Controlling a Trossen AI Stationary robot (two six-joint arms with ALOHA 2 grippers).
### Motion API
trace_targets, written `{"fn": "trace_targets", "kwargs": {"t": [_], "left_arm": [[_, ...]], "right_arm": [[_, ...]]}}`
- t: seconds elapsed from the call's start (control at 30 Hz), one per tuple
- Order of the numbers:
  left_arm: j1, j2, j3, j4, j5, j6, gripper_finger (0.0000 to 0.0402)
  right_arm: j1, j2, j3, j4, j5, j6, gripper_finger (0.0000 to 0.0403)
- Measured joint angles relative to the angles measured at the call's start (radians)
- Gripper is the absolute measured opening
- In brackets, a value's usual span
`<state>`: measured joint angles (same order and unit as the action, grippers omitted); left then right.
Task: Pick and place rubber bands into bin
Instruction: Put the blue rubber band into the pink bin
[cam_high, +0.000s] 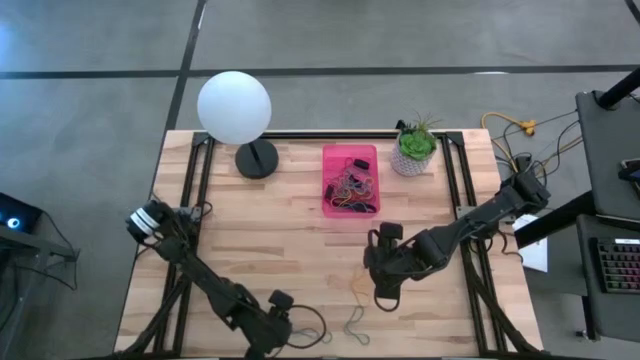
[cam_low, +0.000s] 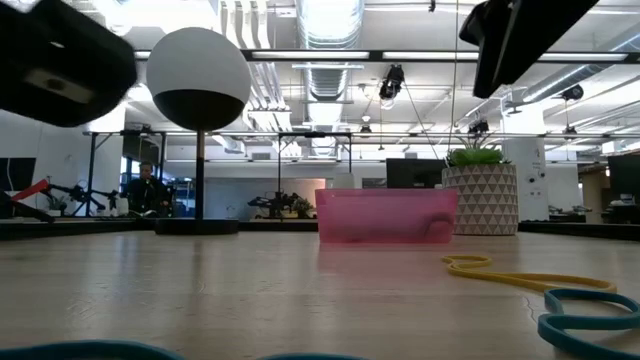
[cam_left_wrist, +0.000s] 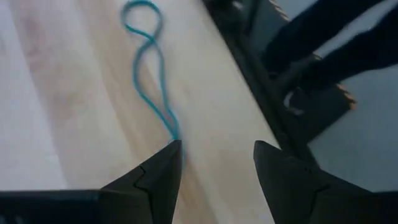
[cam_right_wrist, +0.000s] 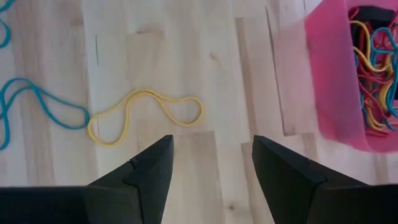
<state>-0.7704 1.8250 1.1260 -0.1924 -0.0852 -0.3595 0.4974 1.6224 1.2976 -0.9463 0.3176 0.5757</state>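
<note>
The pink bin (cam_high: 350, 165) (cam_low: 385, 215) (cam_right_wrist: 329, 74) stands on the table's far middle with several coloured rubber bands (cam_high: 352, 188) (cam_right_wrist: 373, 68) inside. A yellow band (cam_high: 360, 285) (cam_right_wrist: 146, 115) (cam_low: 510, 275) and a teal band (cam_high: 352, 322) (cam_left_wrist: 149, 68) (cam_right_wrist: 37, 106) (cam_low: 590, 315) lie flat on the wood nearer the front. My right gripper (cam_high: 385, 293) (cam_right_wrist: 211, 152) hovers open just right of the yellow band. My left gripper (cam_high: 285, 328) (cam_left_wrist: 217, 155) is open by the near edge, left of the teal band, whose end runs behind one fingertip (cam_left_wrist: 171, 158).
A globe lamp (cam_high: 235, 108) (cam_low: 198, 75) stands at the far left of the bin and a white pot with a green plant (cam_high: 415, 150) (cam_low: 480, 195) at its right. Dark frame rails (cam_high: 470, 250) run along both table sides. Bare wood lies between bin and bands.
</note>
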Motion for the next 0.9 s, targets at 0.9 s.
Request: {"fn": "trace_targets", "kwargs": {"t": [0.9], "left_arm": [[0.019,0.038,-0.052,0.132,-0.110,0.001,0.0184]], "right_arm": [[0.000,0.016,-0.050,0.007,0.000,0.028,0.0206]]}}
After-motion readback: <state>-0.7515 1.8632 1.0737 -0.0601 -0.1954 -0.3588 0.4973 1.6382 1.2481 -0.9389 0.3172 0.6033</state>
